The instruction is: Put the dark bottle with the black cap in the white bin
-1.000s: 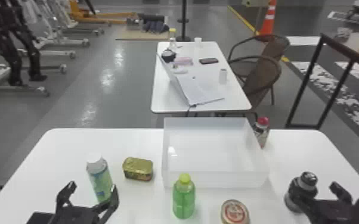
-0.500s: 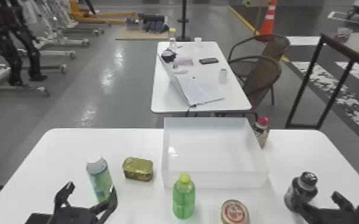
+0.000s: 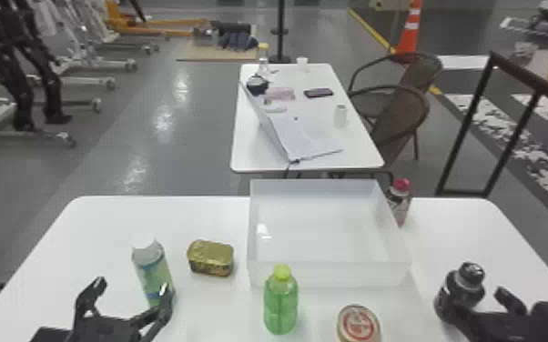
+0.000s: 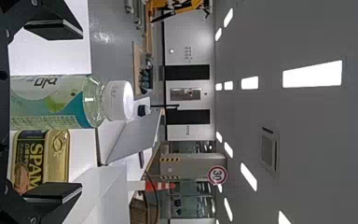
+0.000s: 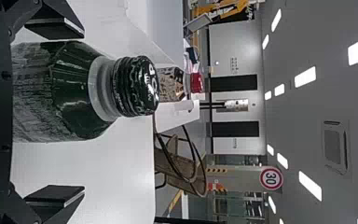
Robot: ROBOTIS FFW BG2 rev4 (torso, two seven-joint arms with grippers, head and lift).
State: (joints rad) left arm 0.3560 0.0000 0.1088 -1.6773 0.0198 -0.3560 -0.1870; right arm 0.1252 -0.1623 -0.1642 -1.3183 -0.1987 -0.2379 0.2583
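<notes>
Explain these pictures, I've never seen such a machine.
This robot has two black arms, each with a two-fingered claw. One picture looks down from its head; two come from its wrists, turned sideways. On the table stand a white bin, a dark bottle, a green bottle, a white-capped bottle, a red-capped bottle, a gold tin and a round tin. Nothing looks held: the right claw is open around the dark bottle, the left claw open by the white-capped one.

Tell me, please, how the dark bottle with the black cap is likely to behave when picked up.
The dark bottle with the black cap will probably feel stiff, its rounded walls showing no dents. Its glossy surface suggests a loose grip could slip. Standing upright, it might tip if nudged high up.
</notes>
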